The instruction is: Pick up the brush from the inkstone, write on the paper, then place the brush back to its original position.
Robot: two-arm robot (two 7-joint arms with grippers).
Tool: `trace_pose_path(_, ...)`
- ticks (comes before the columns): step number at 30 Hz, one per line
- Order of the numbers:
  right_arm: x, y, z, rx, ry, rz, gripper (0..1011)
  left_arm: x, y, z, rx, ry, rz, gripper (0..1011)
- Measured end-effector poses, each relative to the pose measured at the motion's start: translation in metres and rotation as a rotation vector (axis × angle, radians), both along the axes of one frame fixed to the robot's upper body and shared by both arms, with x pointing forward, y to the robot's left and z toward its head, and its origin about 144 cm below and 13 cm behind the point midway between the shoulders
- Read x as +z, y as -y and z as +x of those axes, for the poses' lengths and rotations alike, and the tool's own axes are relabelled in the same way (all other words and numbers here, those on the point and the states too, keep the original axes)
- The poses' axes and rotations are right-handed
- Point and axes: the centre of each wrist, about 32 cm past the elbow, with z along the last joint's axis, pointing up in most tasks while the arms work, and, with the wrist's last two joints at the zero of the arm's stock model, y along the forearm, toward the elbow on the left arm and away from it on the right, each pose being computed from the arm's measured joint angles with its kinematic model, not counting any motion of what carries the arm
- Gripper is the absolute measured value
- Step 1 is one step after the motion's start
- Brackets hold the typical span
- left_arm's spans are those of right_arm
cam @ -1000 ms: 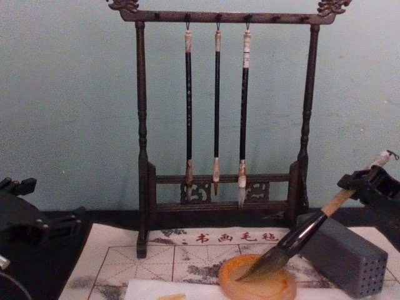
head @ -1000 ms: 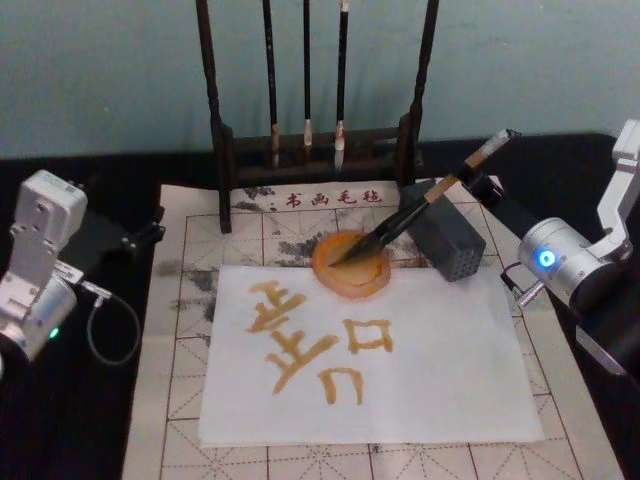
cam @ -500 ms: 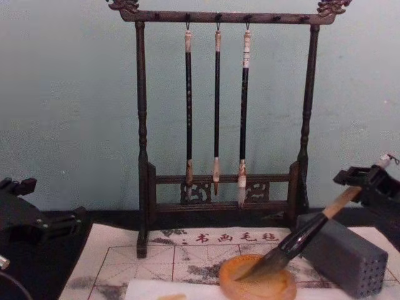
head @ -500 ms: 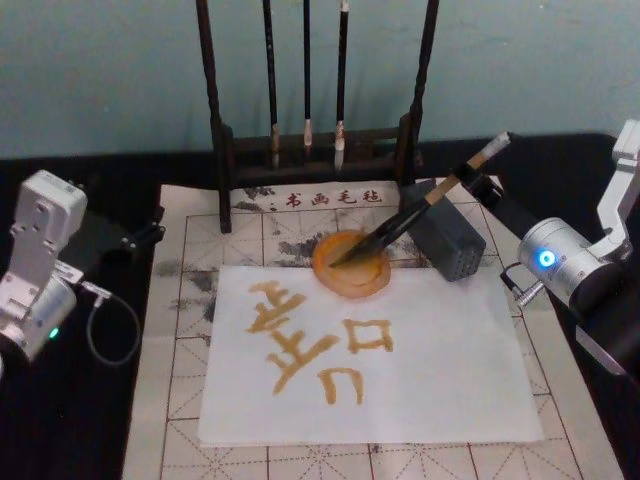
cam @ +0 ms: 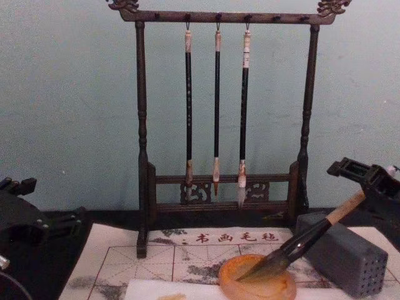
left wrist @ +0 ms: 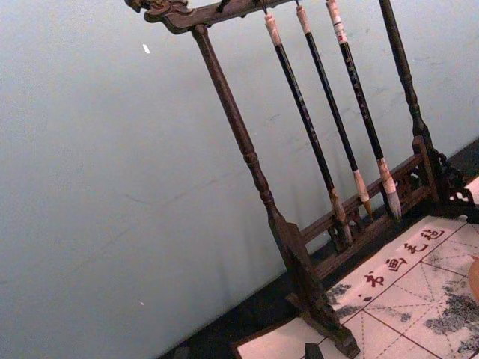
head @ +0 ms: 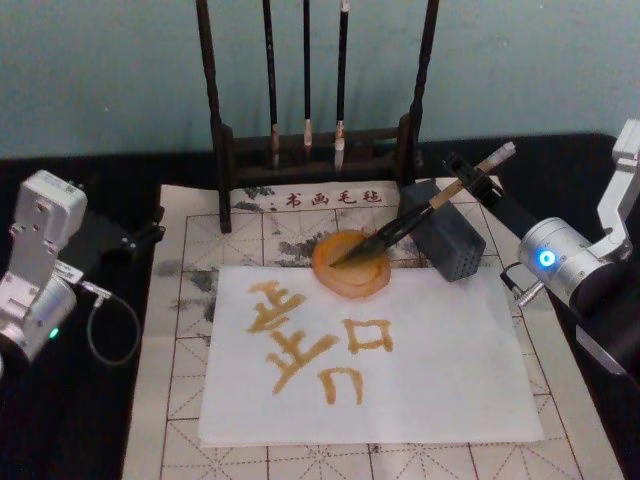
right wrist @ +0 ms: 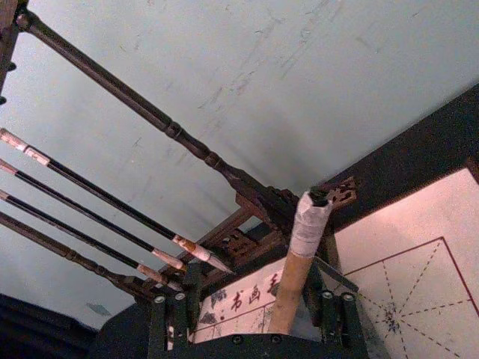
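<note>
The brush lies slanted, its dark tuft in the orange inkstone and its black collar leaning on the grey block. My right gripper is open around the tan upper handle. In the right wrist view the handle stands close to one finger, with a wide gap to the other. From the chest view the brush dips into the inkstone. The white paper lies in front of the inkstone with amber strokes on its left half. My left gripper is parked at the far left.
A dark wooden rack with three thin hanging brushes stands behind the inkstone. A cream felt mat with red grid lines lies under the paper. Black table surface flanks the mat on both sides.
The brush handle has tipped lower and now leans on the grey block. The right gripper's fingers have spread apart from the handle. The left arm has not moved.
</note>
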Motion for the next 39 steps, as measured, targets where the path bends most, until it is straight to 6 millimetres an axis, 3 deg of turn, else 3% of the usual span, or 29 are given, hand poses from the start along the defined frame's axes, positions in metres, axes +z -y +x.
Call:
trace_pose_path(7,0.0,0.0,0.0,0.0,0.0,0.0,1003,0.0,0.0,0.0,0.0,0.0,0.0,1001)
trace_pose_path(22,-0.002,0.006,-0.002,-0.013,-0.015,0.0,1002,0.0,0.0,0.0,0.0,0.0,0.0,1001)
trace_pose_path(30,-0.001,0.019,-0.019,-0.024,-0.022,-0.003,1003,0.0,0.0,0.0,0.0,0.0,0.0,1001)
trace_pose_path(39,0.002,0.032,-0.053,-0.004,0.043,-0.052,1003,0.0,0.0,0.0,0.0,0.0,0.0,1001)
